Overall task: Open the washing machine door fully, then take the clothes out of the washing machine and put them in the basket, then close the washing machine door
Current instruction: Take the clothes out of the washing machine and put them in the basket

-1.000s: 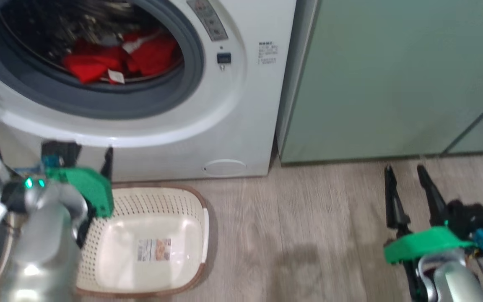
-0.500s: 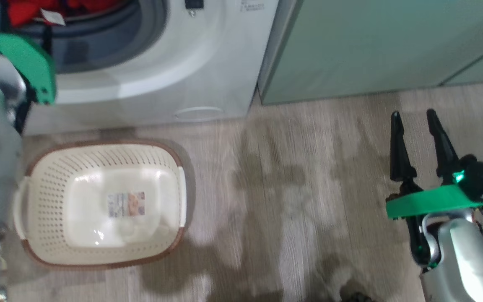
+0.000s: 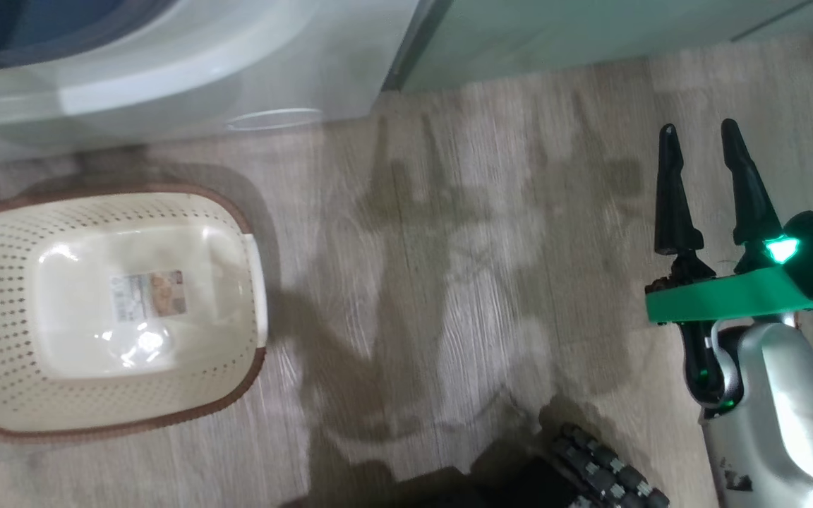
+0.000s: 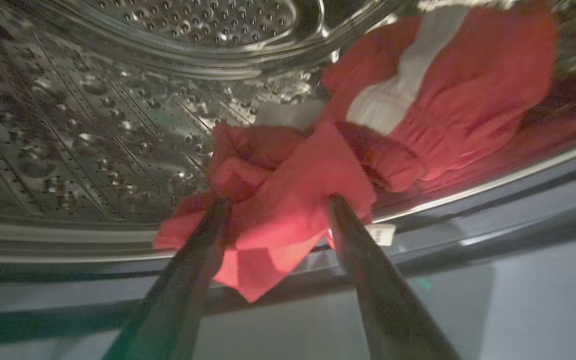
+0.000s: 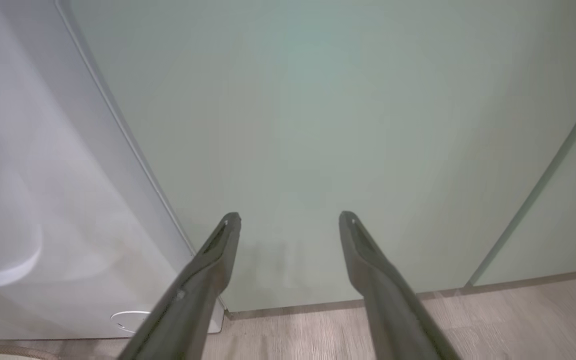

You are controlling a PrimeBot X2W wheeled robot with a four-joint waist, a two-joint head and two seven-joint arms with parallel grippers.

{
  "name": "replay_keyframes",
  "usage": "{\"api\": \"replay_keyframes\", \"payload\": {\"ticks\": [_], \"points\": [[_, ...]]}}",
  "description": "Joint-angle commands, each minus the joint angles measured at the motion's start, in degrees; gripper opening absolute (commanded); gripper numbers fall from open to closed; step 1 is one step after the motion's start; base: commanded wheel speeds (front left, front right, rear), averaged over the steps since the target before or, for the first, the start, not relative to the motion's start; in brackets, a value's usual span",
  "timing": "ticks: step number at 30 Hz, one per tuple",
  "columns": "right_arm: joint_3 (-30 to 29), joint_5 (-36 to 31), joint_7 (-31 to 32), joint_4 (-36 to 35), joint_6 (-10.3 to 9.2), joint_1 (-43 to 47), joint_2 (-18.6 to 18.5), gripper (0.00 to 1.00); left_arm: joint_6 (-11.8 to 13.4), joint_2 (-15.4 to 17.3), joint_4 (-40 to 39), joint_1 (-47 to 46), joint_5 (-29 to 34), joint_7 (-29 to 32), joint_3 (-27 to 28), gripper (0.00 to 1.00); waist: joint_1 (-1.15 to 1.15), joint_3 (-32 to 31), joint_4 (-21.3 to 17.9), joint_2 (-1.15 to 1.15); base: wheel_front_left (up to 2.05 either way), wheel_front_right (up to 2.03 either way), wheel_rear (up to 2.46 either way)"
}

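**Left gripper at the clothes in the drum – fold sits between its fingers**

Head view: the basket [image 3: 117,194] sits on the floor [image 3: 449,247] just in front of the washing machine [image 3: 166,92], with nothing in it but the label on its bottom. The right gripper [image 3: 699,130] hangs well apart on the far right over bare floor, its 2 fingers spread and empty. It points at the cabinets, not at the machine.

Left wrist view: the left gripper [image 4: 279,200] is reaching into the steel drum [image 4: 68,125], fingers wide, nothing clamped. The clothes [image 4: 448,100] lie straight ahead of it on the drum's front lip. The nearest red fold is between the 2 fingertips, both tips at the cloth (true contact can't be told, some blur). The heap's long axis runs from lower left to upper right in this view, roughly across the fingers. A small white label [image 4: 382,234] hangs just beside the right-hand finger.

Right wrist view: the right gripper [image 5: 290,217] faces the pale green cabinets [image 5: 343,125], open wide, with the machine's white side off to its left.

Judgement: the left arm is clearly the nearer one – next move looks like closing on that fold, then pulling back and down to the basket.
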Motion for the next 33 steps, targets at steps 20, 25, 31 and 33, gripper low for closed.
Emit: {"api": "replay_keyframes", "payload": {"ticks": [20,25,31,33], "points": [[0.16,1.03,-0.60,-1.70,0.37,0.42,0.27,1.00,1.64,2.83,6.86,-4.94,0.54,2.50,-2.98,0.00,-0.01,1.54,-1.37,0.00,0.00,0.00,0.00],[-0.42,0.70,-0.60,-0.89,0.37,1.51,0.27,1.00,1.88,0.53,7.13,-1.31,-2.60,-3.28,-1.13,0.00,-0.01,-2.29,-0.02,0.00,0.00,0.00,0.00],[-0.82,0.55,-0.60,0.38,0.37,3.93,0.27,1.00,0.09,-1.85,7.14,6.32,-7.04,-12.76,1.49,0.00,-0.01,-8.69,1.36,0.00,0.00,0.00,0.00],[-0.94,0.23,-0.60,0.99,0.37,5.10,0.27,1.00,-0.51,-2.58,7.24,9.27,-8.16,-15.19,1.99,0.00,-0.01,-10.89,2.01,0.00,0.00,0.00,0.00]]}}
